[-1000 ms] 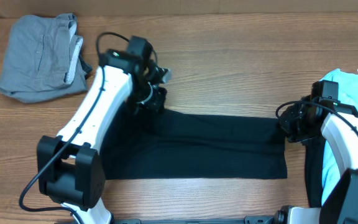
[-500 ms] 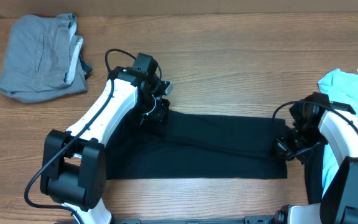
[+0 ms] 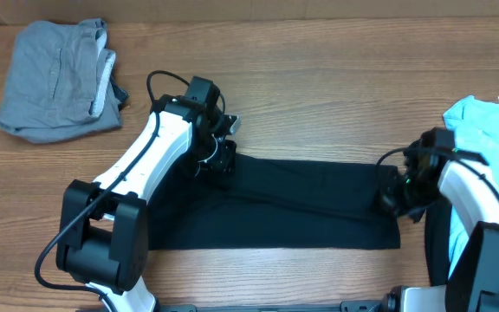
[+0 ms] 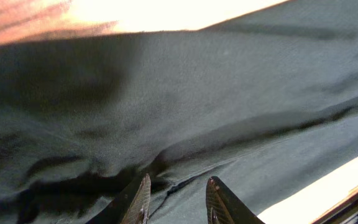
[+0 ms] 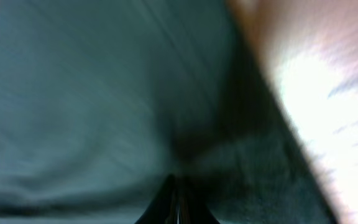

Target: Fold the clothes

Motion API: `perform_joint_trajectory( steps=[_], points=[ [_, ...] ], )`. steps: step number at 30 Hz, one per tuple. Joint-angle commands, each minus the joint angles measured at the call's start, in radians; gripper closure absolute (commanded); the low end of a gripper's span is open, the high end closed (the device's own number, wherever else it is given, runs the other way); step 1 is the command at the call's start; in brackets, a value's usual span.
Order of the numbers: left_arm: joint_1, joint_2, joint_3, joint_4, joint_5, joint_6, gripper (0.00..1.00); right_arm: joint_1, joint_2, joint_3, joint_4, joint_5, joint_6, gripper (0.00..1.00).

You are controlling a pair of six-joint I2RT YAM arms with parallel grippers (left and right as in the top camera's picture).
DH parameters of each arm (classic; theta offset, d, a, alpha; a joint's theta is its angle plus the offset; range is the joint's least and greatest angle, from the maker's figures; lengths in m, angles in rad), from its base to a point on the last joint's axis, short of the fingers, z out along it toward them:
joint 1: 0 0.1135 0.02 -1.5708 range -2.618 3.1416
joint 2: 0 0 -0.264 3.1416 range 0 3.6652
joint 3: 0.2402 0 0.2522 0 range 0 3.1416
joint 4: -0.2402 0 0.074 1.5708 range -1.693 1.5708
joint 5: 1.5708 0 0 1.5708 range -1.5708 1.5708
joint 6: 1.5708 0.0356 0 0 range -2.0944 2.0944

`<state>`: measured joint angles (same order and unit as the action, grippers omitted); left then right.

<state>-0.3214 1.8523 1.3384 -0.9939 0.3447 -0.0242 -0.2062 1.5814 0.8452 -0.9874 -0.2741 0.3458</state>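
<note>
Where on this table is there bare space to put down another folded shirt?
The widest bare patch of the table is the back strip between the grey garment and the light blue garment, above the black T-shirt. The front-left corner below the grey one is also free. The centre and right edge are crowded.

You look straight down on the bench (image 3: 319, 104) from overhead, the black T-shirt (image 3: 301, 204) spread mid-frame. Your left wrist view looks across its middle, both long edges in sight; your right wrist view sits blurred against its right edge.
</note>
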Motion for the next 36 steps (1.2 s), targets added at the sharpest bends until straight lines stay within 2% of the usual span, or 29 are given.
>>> perform_joint_trajectory(
  steps=[1, 4, 6, 10, 13, 17, 19, 21, 23, 25, 27, 29, 36],
  points=[
    [-0.011, -0.021, -0.061, 0.030, -0.026, -0.002, 0.66, 0.021, -0.020, -0.104, 0.000, -0.045, 0.030, 0.96],
    [-0.011, -0.021, -0.129, 0.086, -0.043, -0.003, 0.67, 0.021, -0.023, -0.108, -0.001, -0.050, 0.028, 0.96],
    [-0.011, -0.021, -0.166, 0.106, -0.028, -0.022, 0.74, 0.021, -0.035, -0.090, -0.002, -0.049, 0.024, 0.96],
    [-0.011, -0.021, -0.184, 0.044, 0.034, -0.036, 0.94, 0.021, -0.072, -0.028, -0.021, -0.029, 0.014, 0.96],
    [-0.005, -0.022, -0.151, -0.032, 0.041, -0.035, 0.95, 0.021, -0.098, 0.020, -0.024, -0.030, 0.013, 0.96],
    [0.018, -0.024, -0.055, -0.130, 0.041, -0.035, 0.85, 0.021, -0.109, 0.048, -0.021, -0.032, 0.013, 0.95],
    [0.042, -0.024, 0.046, -0.229, 0.008, -0.019, 0.78, 0.021, -0.109, 0.047, -0.021, -0.045, -0.014, 0.89],
    [0.054, -0.025, 0.109, -0.304, -0.087, -0.012, 0.74, 0.021, -0.109, 0.047, -0.025, -0.045, -0.021, 0.85],
    [0.061, -0.025, 0.145, -0.360, -0.225, -0.007, 0.64, 0.021, -0.109, 0.047, -0.028, -0.045, -0.021, 0.83],
    [0.066, -0.025, 0.143, -0.384, -0.348, -0.009, 0.59, 0.021, -0.109, 0.047, -0.027, -0.045, -0.021, 0.83],
    [0.066, -0.024, 0.098, -0.331, -0.341, 0.008, 0.53, 0.021, -0.109, 0.047, -0.020, -0.045, -0.021, 0.82],
    [0.066, -0.024, 0.018, -0.215, -0.238, 0.086, 0.45, 0.021, -0.109, 0.047, -0.014, -0.045, -0.021, 0.82],
    [0.068, -0.024, -0.081, -0.041, -0.225, 0.123, 0.44, 0.021, -0.109, 0.047, -0.013, -0.045, -0.039, 0.82]
  ],
)
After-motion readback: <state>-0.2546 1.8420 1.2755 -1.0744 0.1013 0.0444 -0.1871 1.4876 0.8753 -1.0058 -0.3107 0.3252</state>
